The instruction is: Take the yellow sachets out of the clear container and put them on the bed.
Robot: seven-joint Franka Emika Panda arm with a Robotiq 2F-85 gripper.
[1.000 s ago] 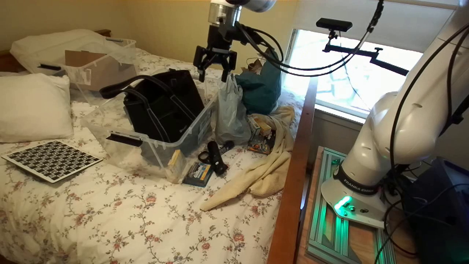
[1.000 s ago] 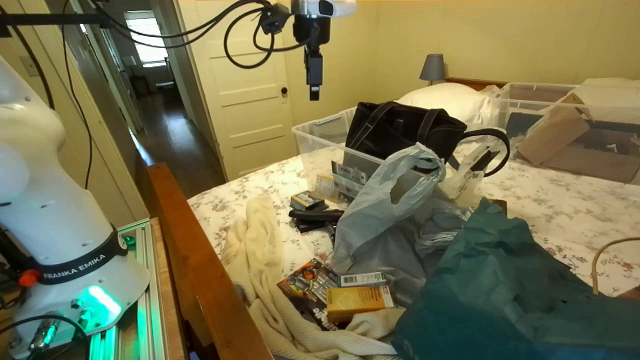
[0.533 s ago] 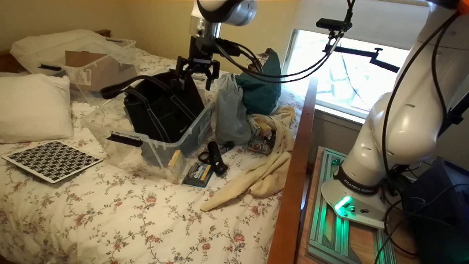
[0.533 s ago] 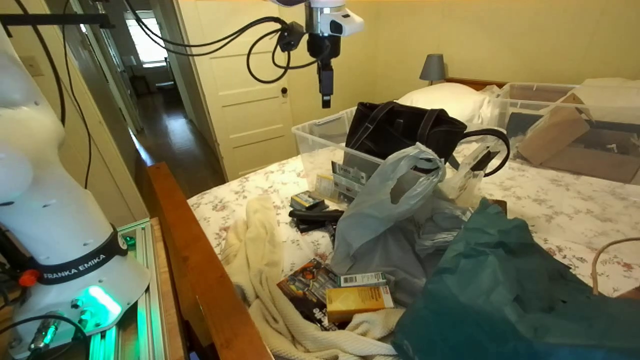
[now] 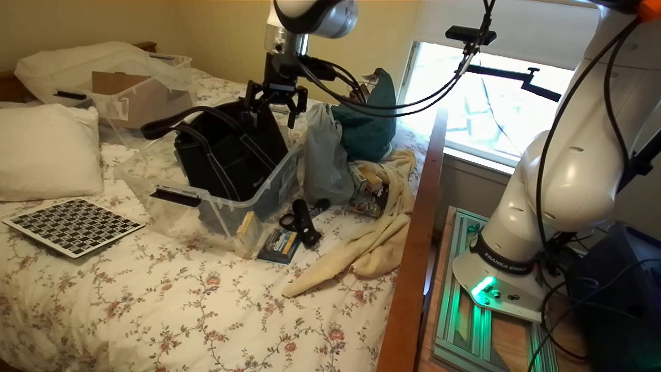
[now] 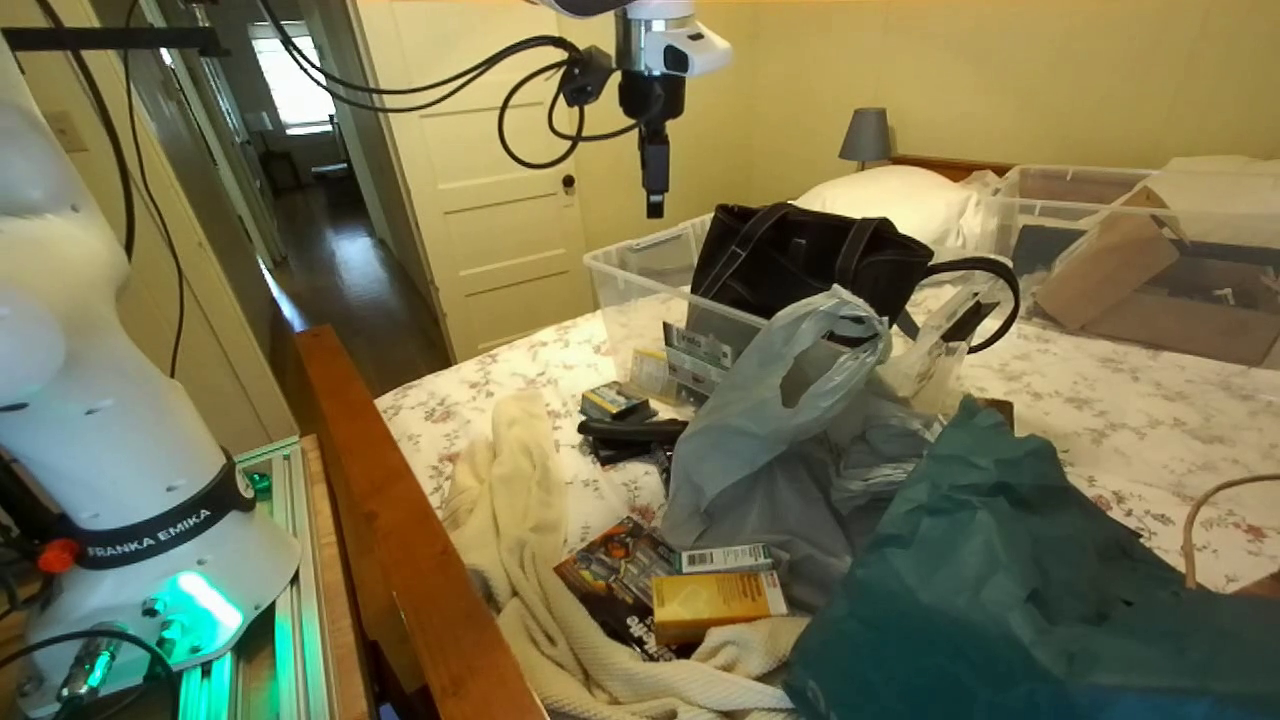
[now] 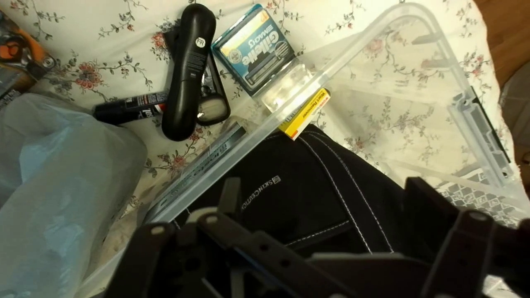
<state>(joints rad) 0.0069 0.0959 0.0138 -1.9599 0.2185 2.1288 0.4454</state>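
Observation:
The clear container (image 5: 235, 205) stands on the flowered bed (image 5: 232, 315). It also shows in an exterior view (image 6: 640, 285) and in the wrist view (image 7: 232, 159). A large black tote bag (image 5: 227, 150) leans inside it. No yellow sachets can be made out. A small yellow box (image 7: 305, 114) stands on edge at the container's inner wall near a corner, and it shows through the wall in an exterior view (image 5: 248, 227). My gripper (image 5: 272, 122) is open and empty, pointing down above the tote bag. In the wrist view my gripper's fingers (image 7: 325, 190) are wide apart over the black cloth.
Beside the container lie a Gillette pack (image 7: 256, 49), a black shaver (image 7: 188, 74), a grey plastic bag (image 6: 790, 450), a green bag (image 6: 1020, 580) and a cream blanket (image 5: 361, 248). A checkered board (image 5: 72, 226) and a second clear bin (image 5: 124, 103) are also on the bed.
My open gripper has moved left and down in an exterior view, coming over the tote bag. It has barely moved in the last half second. The objects have not moved.

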